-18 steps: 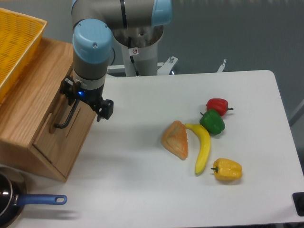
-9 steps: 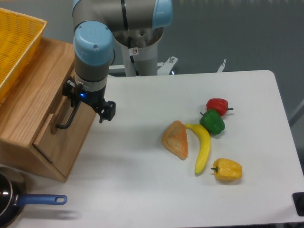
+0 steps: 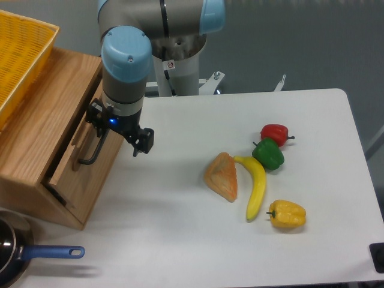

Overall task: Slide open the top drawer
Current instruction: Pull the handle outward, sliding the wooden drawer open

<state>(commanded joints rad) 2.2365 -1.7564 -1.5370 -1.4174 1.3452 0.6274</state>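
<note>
Top drawer (image 3: pixel 90 171) sits at the left of the frame in a light wooden cabinet (image 3: pixel 36 144), its front panel facing right toward the white surface (image 3: pixel 180 240). A dark gap along the panel's lower left edge shows it is slid partly out of the cabinet. A black bar handle (image 3: pixel 93 153) runs along the front panel.

This is the only view, a fixed camera looking down from the front. The robot arm comes down from the top centre, its blue-capped wrist (image 3: pixel 126 57) just above the handle. The tool (image 3: pixel 117 132) is at the upper end of the handle, with one black finger (image 3: pixel 144 141) visible to the right of the bar. The other finger shows too, and the gripper is open, so the tool is not clamped on the bar. Its place at the bar suits pulling the drawer rightward, out over the surface.

A yellow mesh basket (image 3: pixel 21 57) rests on top of the cabinet at upper left. At lower left is a dark pan (image 3: pixel 9 258) with a blue handle.

Well apart, right of centre, lie a wedge of bread (image 3: pixel 222 177), a banana (image 3: pixel 257 183), a green pepper (image 3: pixel 268 154), a red pepper (image 3: pixel 275 133) and a yellow pepper (image 3: pixel 287 214), clear of the drawer's likely path.
</note>
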